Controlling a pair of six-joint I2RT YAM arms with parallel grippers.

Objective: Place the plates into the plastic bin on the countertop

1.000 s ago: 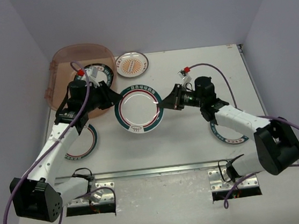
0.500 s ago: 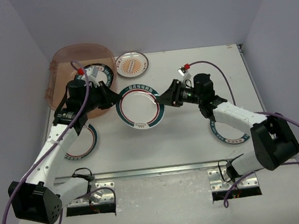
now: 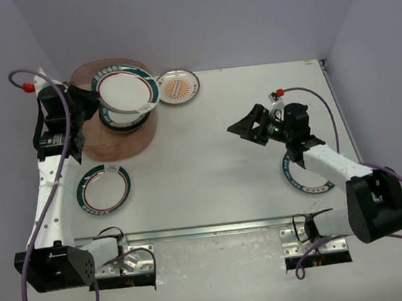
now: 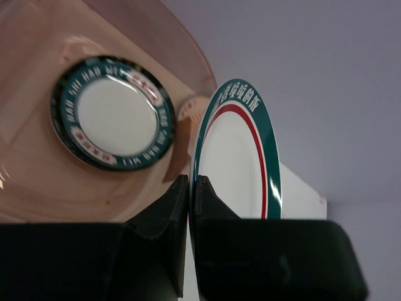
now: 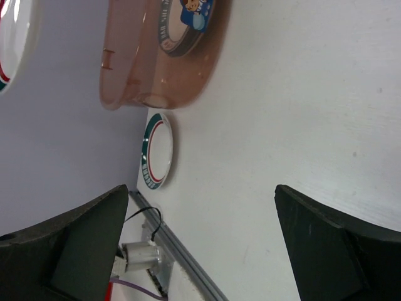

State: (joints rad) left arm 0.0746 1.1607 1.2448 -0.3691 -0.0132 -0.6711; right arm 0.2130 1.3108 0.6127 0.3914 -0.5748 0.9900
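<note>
My left gripper is raised at the far left and shut on the rim of a white plate with a teal and red rim, held above the pinkish plastic bin. In the left wrist view the jaws pinch the plate edge-on, and a dark-rimmed plate lies in the bin. My right gripper hangs open and empty over the middle of the countertop; its wrist view shows mostly bare table between the fingers.
An orange sunburst plate lies just right of the bin. A teal-rimmed plate sits at the front left, also seen as the plate in the right wrist view. Another plate lies partly under my right arm. The metal rail runs along the front.
The right gripper let go of the plate and drew back to the right, open. The left arm lifted the plate and swung it left and back, over the bin.
</note>
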